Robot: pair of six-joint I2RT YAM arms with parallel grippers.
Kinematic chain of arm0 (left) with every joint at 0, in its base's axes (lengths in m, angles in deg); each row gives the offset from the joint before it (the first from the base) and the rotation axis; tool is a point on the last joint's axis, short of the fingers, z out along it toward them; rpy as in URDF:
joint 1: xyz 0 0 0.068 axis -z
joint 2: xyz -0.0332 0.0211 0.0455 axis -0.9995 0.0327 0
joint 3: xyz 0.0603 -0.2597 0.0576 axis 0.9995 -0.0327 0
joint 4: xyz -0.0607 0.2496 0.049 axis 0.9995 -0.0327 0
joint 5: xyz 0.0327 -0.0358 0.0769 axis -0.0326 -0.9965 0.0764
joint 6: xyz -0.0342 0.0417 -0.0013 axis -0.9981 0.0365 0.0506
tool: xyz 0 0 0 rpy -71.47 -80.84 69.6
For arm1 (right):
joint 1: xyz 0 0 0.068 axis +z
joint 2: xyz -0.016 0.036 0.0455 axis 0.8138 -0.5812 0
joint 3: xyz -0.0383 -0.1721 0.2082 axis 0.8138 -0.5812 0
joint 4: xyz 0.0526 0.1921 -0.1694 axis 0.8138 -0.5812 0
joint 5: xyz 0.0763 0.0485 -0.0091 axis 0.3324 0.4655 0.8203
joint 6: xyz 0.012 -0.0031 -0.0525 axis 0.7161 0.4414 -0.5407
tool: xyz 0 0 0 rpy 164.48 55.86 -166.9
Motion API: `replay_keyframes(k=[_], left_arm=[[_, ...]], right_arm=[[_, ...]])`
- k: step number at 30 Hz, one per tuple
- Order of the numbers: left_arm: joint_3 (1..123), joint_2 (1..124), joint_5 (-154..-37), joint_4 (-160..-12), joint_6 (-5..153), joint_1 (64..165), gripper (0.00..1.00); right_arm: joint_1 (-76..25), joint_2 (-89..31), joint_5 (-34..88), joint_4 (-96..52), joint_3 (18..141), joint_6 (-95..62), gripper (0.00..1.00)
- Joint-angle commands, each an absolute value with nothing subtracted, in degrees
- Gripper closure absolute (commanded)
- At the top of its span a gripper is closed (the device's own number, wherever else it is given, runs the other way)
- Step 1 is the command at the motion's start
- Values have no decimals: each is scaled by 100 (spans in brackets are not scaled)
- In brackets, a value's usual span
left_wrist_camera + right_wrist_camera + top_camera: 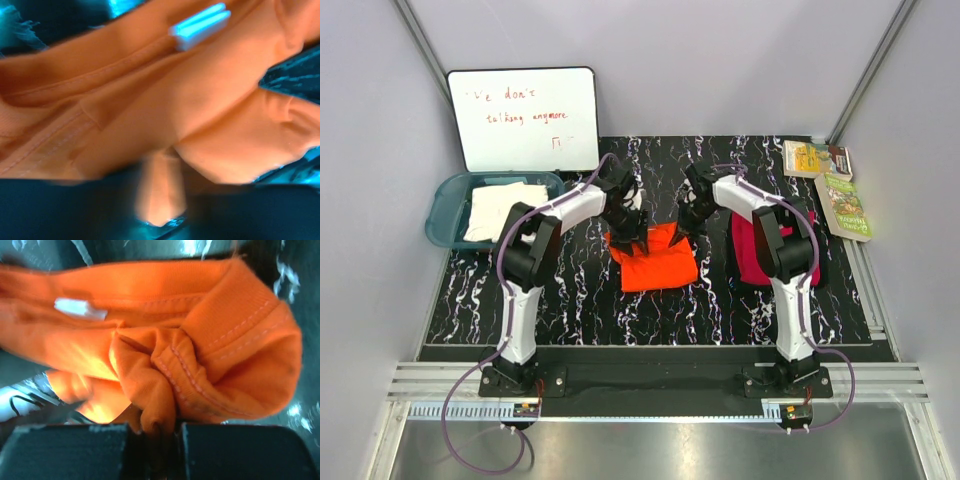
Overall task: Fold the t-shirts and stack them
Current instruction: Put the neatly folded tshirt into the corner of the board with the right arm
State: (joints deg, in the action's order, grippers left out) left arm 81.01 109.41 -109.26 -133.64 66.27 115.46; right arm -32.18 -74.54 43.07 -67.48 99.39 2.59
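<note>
Top external view showed the orange t-shirt (655, 258) lying part-folded at the middle of the worktop (570, 300), with both arms at its far edge. The right claw (156, 432) was clamped on a bunched wad of stitched edge. The left claw (162, 200) was blurred against the fabric, so its grip could not be told. A one-sided lift would probably drag the shirt askew, and the wad could leave a lumpy fold.

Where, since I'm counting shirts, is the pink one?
In the top view, the pink shirt lies on the right side of the table, just right of the orange shirt, left of the booklets and partly under the right arm.
</note>
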Motion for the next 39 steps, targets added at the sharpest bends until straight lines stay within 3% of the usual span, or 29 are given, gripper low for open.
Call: replay_keyframes(k=[1,2,21,31,39], left_arm=[[8242,10605,-10538,-13538,6864,11555,7],[8251,10509,-10494,-13573,6890,11563,1],[7970,10253,-10168,-13661,7119,10922,1],[8013,10481,-10221,-13661,7119,10913,1],[8057,10569,-10238,-13662,7110,10913,1]], right_arm=[[-3249,-6441,2889,-7616,10144,-507,100],[-3249,-6344,2845,-7696,10180,-595,100],[-3855,-5666,2072,-9629,11735,-983,100],[-4603,-4972,1939,-10061,11833,-1036,100],[-5190,-4620,1807,-9929,10955,-1009,100]])
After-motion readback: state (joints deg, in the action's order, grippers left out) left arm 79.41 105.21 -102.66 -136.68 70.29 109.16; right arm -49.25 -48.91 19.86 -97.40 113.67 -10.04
